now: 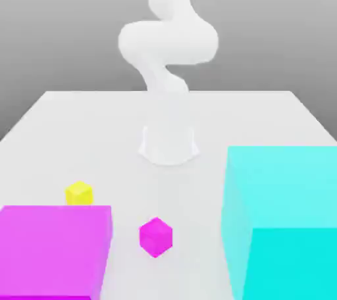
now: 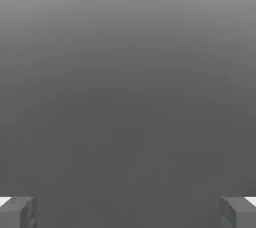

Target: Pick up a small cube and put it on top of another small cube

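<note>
The tiny magenta cube [image 1: 156, 237] rests on the white table [image 1: 92, 121] near its front, between the two big blocks. Farther back toward the exterior view's left, the tiny yellow cube [image 1: 79, 192] sits just behind the large magenta block. The two small cubes are apart, with about a block's width between them. In the hand view my gripper [image 2: 128, 213] is open. Its two grey fingertips [image 2: 17, 212] stand far apart with nothing between them, facing plain grey background. The white arm [image 1: 168, 42] curls up from its base and leaves the top of the exterior view.
A large magenta block [image 1: 52, 249] fills the front of the exterior view's left. A taller large cyan block [image 1: 283, 220] stands at the front right. The arm's round base [image 1: 168, 144] sits mid-table behind the cubes.
</note>
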